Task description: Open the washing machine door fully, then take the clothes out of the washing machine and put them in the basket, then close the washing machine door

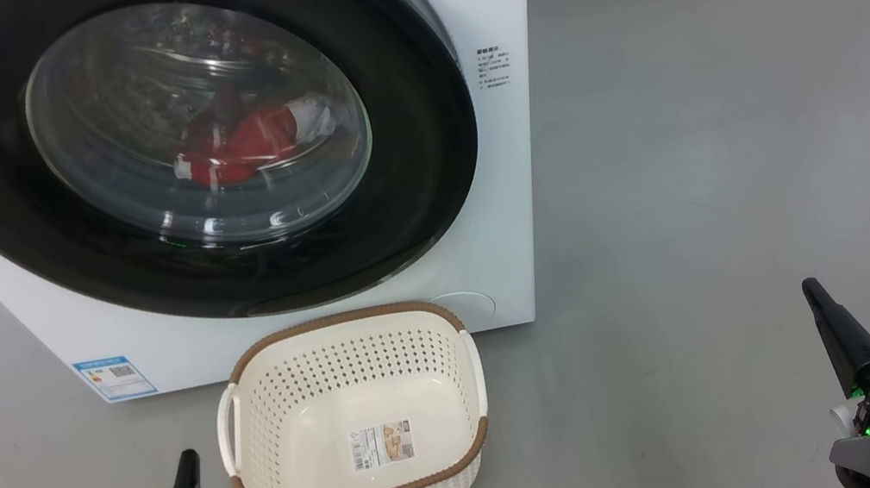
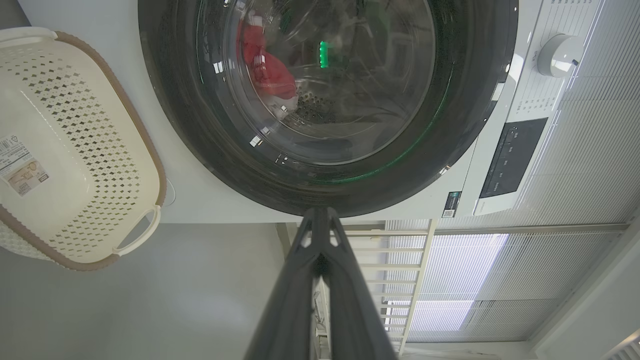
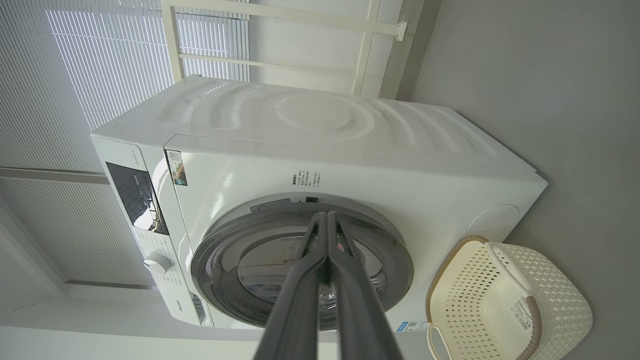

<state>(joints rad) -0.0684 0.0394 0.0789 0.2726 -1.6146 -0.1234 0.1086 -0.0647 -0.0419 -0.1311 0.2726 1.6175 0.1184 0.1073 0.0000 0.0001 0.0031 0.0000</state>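
The white washing machine (image 1: 502,146) fills the upper left of the head view, its black-rimmed round door (image 1: 419,142) slightly ajar. Red and white clothes (image 1: 245,145) lie behind the glass, also seen as clothes (image 2: 265,65) in the left wrist view. The cream basket (image 1: 256,434) stands on the floor just before the machine, with nothing but a label inside. My left gripper (image 1: 188,459) is shut at the lower left beside the basket. My right gripper (image 1: 811,291) is shut at the lower right, well away from the machine. In the wrist views the left gripper (image 2: 320,212) and right gripper (image 3: 327,216) have their fingers pressed together.
Grey floor (image 1: 714,130) spreads to the right of the machine. A control panel (image 3: 135,197) and a dial (image 3: 157,262) sit on the machine's upper front. White blinds (image 3: 100,65) and a white rail frame (image 3: 280,20) stand behind it.
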